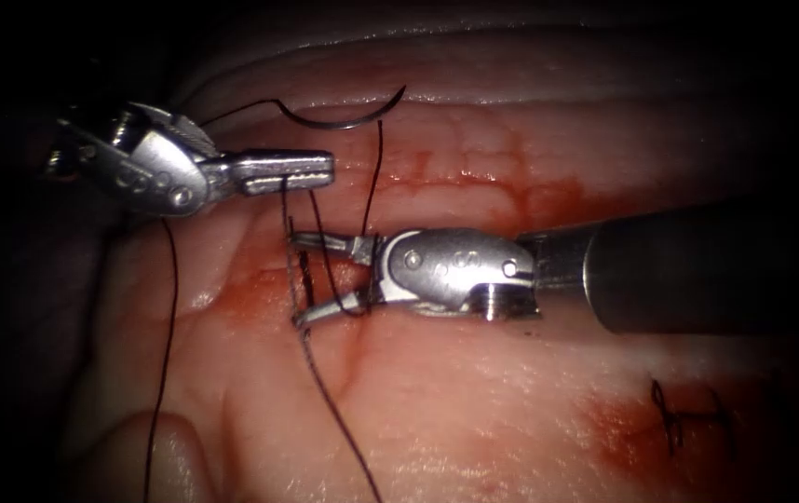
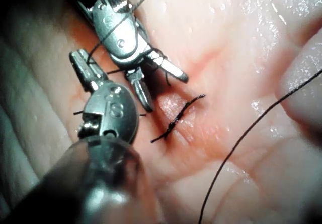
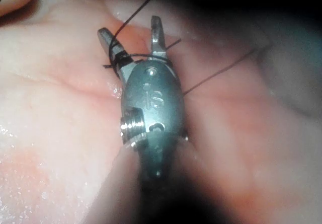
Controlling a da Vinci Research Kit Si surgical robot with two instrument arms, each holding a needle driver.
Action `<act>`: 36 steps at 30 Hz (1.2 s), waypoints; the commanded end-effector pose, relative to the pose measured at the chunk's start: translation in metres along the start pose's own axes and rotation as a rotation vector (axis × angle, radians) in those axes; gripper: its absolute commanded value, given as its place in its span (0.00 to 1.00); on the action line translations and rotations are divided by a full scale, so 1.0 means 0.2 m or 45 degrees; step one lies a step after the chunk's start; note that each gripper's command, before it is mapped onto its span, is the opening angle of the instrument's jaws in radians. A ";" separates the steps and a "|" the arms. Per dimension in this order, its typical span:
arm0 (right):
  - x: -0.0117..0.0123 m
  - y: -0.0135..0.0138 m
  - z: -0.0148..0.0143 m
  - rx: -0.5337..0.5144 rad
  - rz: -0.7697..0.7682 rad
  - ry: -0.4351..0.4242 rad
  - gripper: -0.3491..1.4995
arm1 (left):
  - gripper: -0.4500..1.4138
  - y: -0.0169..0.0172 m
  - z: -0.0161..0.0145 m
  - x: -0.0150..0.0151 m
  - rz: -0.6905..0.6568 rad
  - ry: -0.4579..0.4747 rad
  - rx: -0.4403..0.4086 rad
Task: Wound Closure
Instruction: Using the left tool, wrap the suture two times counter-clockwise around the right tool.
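Left tool (image 1: 311, 172): comes in from the left, on the far side of the cut; its jaws are pressed together on the thread (image 1: 169, 317), which hangs down from them toward the wound; it holds no needle.
Right tool (image 1: 311, 278): comes in from the right and sits over the cut; its jaws stand apart with strands of thread running between and around them; it looks to grip nothing, though the strands crowd the jaws and I cannot be fully sure; in the right wrist view the same tool (image 3: 132, 36) shows its two jaws splayed, with thread wound across their base.
Needle (image 1: 344, 116): lies free on the far part of the tissue, beyond both tools, its curve open to the far side; neither tool holds it and it is not in the tissue.
Thread: one strand drops from the needle's right end to the right tool; another trails from the left tool's body to the near left; a third runs from the cut to the near edge.
Cut (image 1: 306, 275): dark stitching along it, just under the right tool's jaws; in the left wrist view the stitched line (image 2: 178, 119) lies just beside the open tool.
Tissue (image 1: 474, 410): pale and wet; red fluid (image 1: 530, 196) stains it around the cut and to the right.
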 end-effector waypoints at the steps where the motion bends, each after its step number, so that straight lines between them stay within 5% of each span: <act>1: 0.000 -0.002 0.003 0.016 0.008 0.010 0.55 | 0.00 0.000 0.003 -0.006 -0.016 0.009 -0.003; 7: 0.003 -0.005 0.005 0.082 0.040 0.111 0.43 | 0.00 0.007 0.009 -0.026 -0.092 0.024 -0.059; 16: 0.008 0.000 -0.004 0.083 0.152 0.320 0.40 | 0.00 0.020 0.002 -0.048 -0.156 0.042 -0.120; 24: 0.009 0.005 -0.014 0.078 0.239 0.456 0.42 | 0.00 0.030 -0.011 -0.049 -0.190 0.033 -0.142; 36: 0.006 0.011 -0.018 -0.022 0.290 0.478 0.41 | 0.00 0.050 -0.014 -0.046 -0.242 0.047 -0.169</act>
